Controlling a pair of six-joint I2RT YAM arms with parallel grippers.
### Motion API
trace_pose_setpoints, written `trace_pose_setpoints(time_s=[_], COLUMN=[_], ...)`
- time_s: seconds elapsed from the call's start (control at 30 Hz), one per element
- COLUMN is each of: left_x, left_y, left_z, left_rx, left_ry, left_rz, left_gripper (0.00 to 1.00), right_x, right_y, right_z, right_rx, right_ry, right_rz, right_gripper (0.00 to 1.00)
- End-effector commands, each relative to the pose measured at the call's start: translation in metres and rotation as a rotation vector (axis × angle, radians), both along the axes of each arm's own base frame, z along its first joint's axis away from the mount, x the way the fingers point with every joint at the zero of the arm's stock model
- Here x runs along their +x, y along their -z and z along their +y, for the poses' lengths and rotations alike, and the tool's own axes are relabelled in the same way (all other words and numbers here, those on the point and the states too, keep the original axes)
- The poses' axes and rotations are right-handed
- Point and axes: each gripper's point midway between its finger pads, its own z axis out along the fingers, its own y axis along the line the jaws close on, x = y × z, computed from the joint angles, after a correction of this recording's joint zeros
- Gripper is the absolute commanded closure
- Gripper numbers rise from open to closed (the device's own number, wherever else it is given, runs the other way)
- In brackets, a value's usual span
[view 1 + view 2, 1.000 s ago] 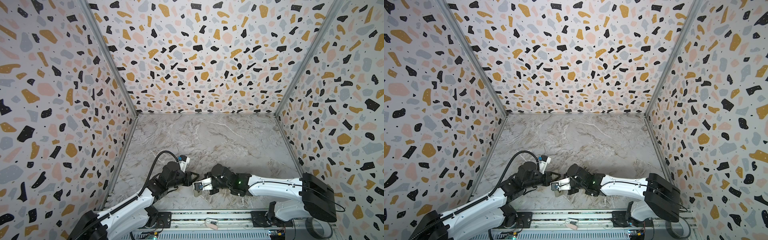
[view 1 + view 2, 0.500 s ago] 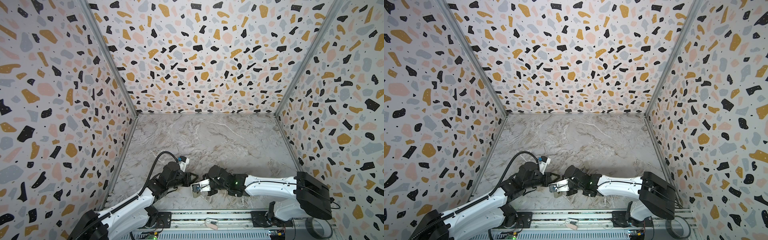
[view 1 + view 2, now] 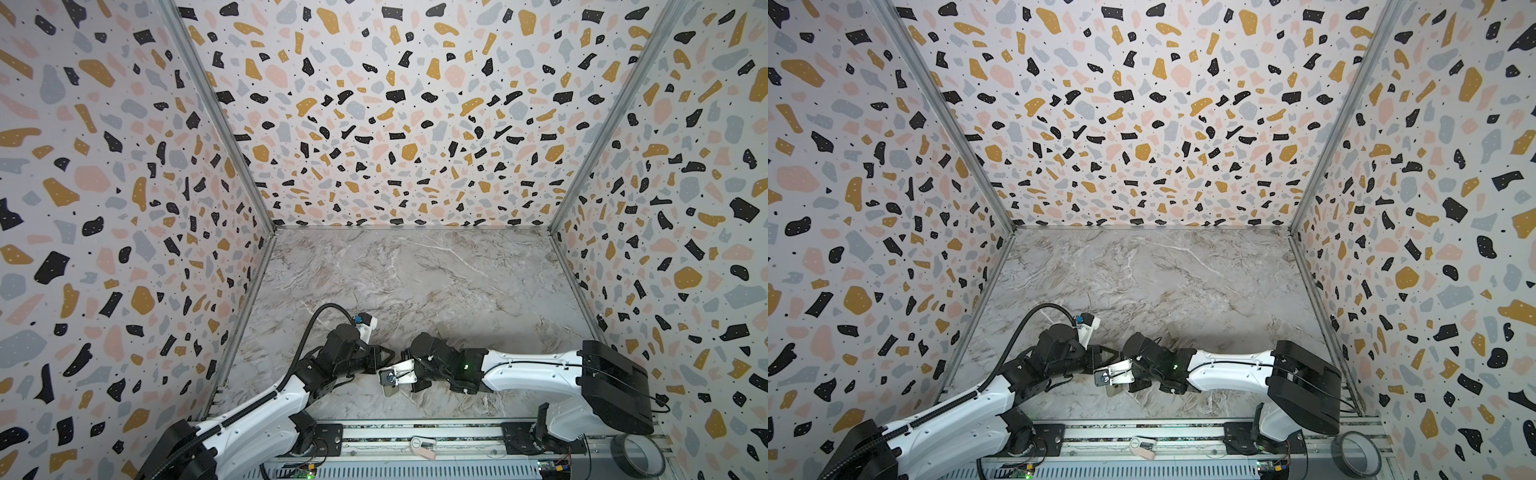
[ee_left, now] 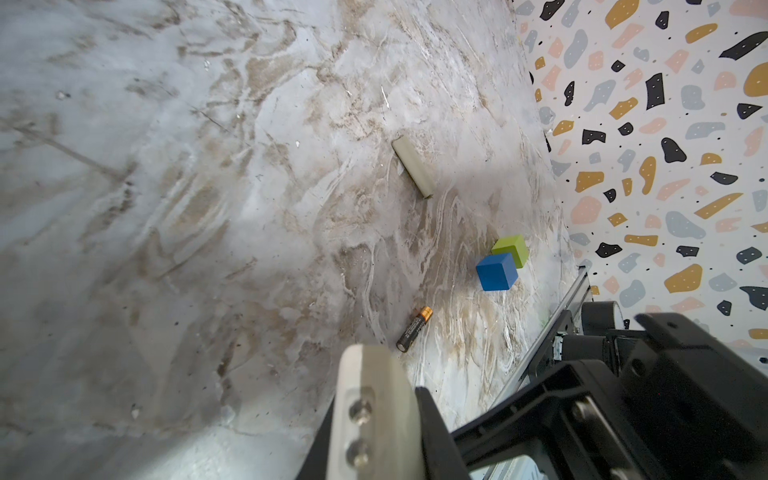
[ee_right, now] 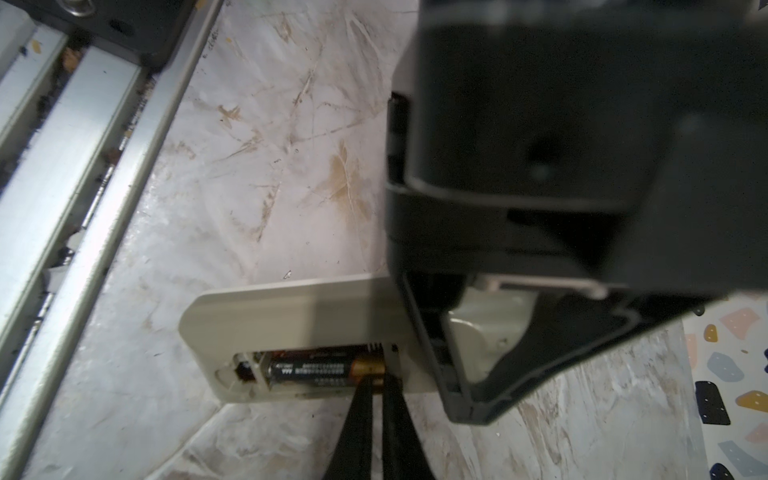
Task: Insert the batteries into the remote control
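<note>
Reaching slightly further toward the left arm than a second ago, the right gripper [image 5: 377,380] has narrowed until its black tips nearly meet, and they press on the copper end of a battery [image 5: 316,370]. That battery lies in the open recess of the remote control [image 5: 291,307], which is held back-up above the surface [image 5: 270,187]. Tips held together make a slim pusher, suited to seating the cell against its contact. The left gripper [image 3: 383,358] appears closed on the remote control's far end, probably to stop it moving under the push. A second battery [image 4: 414,329] waits loose on the surface, near the detached cover [image 4: 412,172], so the loading looks about half done.
</note>
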Motion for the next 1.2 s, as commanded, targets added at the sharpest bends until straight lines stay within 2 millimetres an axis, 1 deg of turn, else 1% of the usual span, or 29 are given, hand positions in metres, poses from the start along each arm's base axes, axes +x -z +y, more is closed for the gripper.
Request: trace_pose_setpoints(time_s=[0.0,0.03,0.07,0.13,0.3,0.4,0.47,0.57,0.63,0.67,0.83,0.93,1.17], left_x=[0.01,0.009,0.011,0.011,0.012,0.013,0.014,0.016,0.016,0.016,0.017,0.016,0.016], left_y=[-0.066,-0.065,-0.07,-0.071,-0.076,-0.076,-0.076,-0.069,-0.064,-0.062,-0.055,-0.053,-0.054], left_z=[-0.025,-0.025,-0.026,-0.025,-0.022,-0.02,-0.019,-0.015,-0.013,-0.013,-0.01,-0.009,-0.01], left_rx=[-0.215,-0.215,-0.239,-0.258,-0.296,-0.297,-0.302,-0.279,-0.26,-0.242,-0.219,-0.215,-0.216], left_ry=[0.055,0.052,0.048,0.037,0.001,-0.012,-0.028,-0.049,-0.06,-0.051,-0.06,-0.061,-0.057], left_rz=[-0.158,-0.151,-0.167,-0.166,-0.169,-0.18,-0.173,-0.157,-0.146,-0.169,-0.167,-0.165,-0.164], left_gripper=[1.0,1.0,1.0,1.0,1.0,1.0,1.0,1.0,1.0,1.0,1.0,1.0,1.0], right_x=[-0.008,-0.009,-0.01,-0.012,-0.013,-0.014,-0.013,-0.009,-0.008,-0.007,-0.008,-0.011,-0.004], right_y=[0.014,0.012,0.01,0.009,0.011,0.014,0.012,0.006,-0.002,-0.008,-0.028,-0.035,-0.034], right_z=[-0.005,-0.005,-0.005,-0.005,-0.007,-0.01,-0.01,-0.011,-0.012,-0.012,-0.016,-0.018,-0.018], right_rx=[-0.056,-0.044,-0.035,-0.021,-0.014,-0.02,-0.014,0.004,0.025,0.042,0.102,0.128,0.125], right_ry=[-0.009,-0.011,-0.012,-0.012,0.003,0.009,0.016,0.037,0.05,0.057,0.068,0.067,0.101], right_rz=[0.023,0.027,0.031,0.04,0.057,0.061,0.057,0.043,0.035,0.031,0.03,0.035,0.022], right_gripper=[0.92,0.92,0.93,0.93,0.95,0.94,0.94,0.92,0.9,0.9,0.91,0.92,0.94])
